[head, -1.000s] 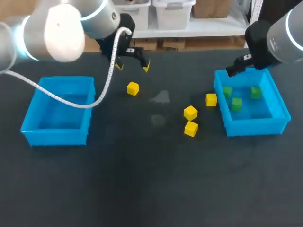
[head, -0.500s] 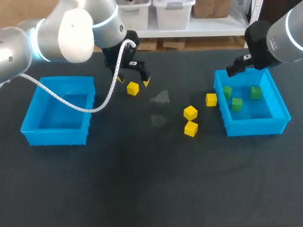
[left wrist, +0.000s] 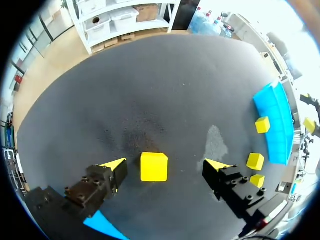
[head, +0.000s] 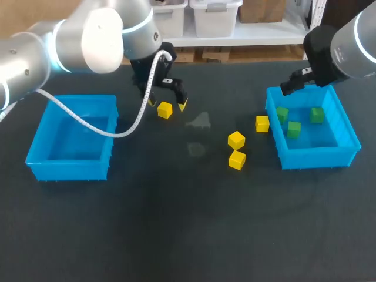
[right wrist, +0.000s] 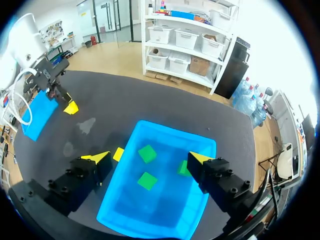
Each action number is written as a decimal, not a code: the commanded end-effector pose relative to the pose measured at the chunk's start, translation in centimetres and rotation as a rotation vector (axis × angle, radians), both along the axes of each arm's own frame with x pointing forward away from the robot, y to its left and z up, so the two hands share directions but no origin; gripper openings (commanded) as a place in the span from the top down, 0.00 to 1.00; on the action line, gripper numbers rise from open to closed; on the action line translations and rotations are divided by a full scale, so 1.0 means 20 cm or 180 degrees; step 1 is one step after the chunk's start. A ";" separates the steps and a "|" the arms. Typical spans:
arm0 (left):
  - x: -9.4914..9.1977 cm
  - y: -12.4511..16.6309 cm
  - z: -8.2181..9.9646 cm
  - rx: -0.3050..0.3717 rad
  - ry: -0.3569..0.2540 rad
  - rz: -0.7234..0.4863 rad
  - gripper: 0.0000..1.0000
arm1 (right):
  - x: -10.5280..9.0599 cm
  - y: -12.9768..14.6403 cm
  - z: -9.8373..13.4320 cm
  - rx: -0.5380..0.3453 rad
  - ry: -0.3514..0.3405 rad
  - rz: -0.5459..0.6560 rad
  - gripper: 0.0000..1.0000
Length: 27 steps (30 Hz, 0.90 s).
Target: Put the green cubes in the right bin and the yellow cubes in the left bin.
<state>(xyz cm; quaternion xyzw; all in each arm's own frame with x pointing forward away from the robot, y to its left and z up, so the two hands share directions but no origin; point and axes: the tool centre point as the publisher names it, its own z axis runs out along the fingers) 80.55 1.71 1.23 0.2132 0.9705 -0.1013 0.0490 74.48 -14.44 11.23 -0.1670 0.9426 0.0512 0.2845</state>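
- One yellow cube (left wrist: 154,166) sits flat on the dark table (head: 176,223), between the two fingers of the left gripper (left wrist: 165,165); a strip of bare table shows on each side of it, so the fingers stand wide apart and touch nothing
- How close the yellow tips are to the table surface is hard to judge from either view
- The left arm comes in from the head view's left, and a white cable (head: 88,124) hangs from it in a loop over the left bin (head: 69,163)
- The left bin is blue, stands well apart from that cube, and shows no cubes inside
- Three more yellow cubes lie toward the right side of the table: two near each other around the middle (head: 236,140) (head: 237,159), and a third (head: 262,123) just beside the outer wall of the right bin (head: 348,136), possibly touching it
- Three green cubes lie inside the right bin — two near its left wall (head: 282,113) (head: 294,129), one toward the far right corner (head: 318,114)
- The right gripper (right wrist: 149,157) hangs above the right bin with its fingers spread wide and nothing held between them
- Two pale smudges (head: 200,121) mark the table between the first cube and the middle pair
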 end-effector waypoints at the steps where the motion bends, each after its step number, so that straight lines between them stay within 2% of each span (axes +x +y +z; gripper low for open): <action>1: 0.03 -0.02 -0.03 0.0151 0.0160 -0.0027 0.00 | -0.01 0.00 0.00 -0.0007 -0.0031 -0.0018 0.00; 7: 0.01 -0.02 -0.07 0.0295 0.0205 0.0007 0.00 | -0.01 0.00 0.00 -0.0007 -0.0031 -0.0018 0.00; 9: 0.01 -0.02 -0.08 0.0347 0.0214 0.0028 0.57 | -0.01 0.00 0.00 -0.0007 -0.0031 -0.0018 0.00; 10: 0.01 -0.02 -0.08 0.0370 0.0216 0.0056 0.98 | -0.01 0.00 0.00 -0.0007 -0.0031 -0.0018 0.00; 14: 0.00 -0.01 -0.09 0.0494 0.0187 -0.0074 1.00 | -0.01 0.00 0.00 -0.0007 -0.0031 -0.0018 0.00; 20: -0.04 -0.01 -0.08 0.0515 0.0181 -0.0129 1.00 | -0.01 0.00 0.00 -0.0007 -0.0031 -0.0018 0.00; 23: -0.05 0.01 -0.09 0.0612 0.0174 -0.0220 1.00 | -0.01 0.00 0.00 -0.0007 -0.0031 -0.0018 0.00; 25: -0.06 0.03 -0.07 0.0681 0.0147 -0.0285 1.00 | -0.01 0.00 0.00 -0.0007 -0.0031 -0.0018 0.00; 27: -0.05 0.03 -0.02 0.0630 0.0080 -0.0304 1.00 | -0.01 0.00 0.00 -0.0007 -0.0031 -0.0018 0.00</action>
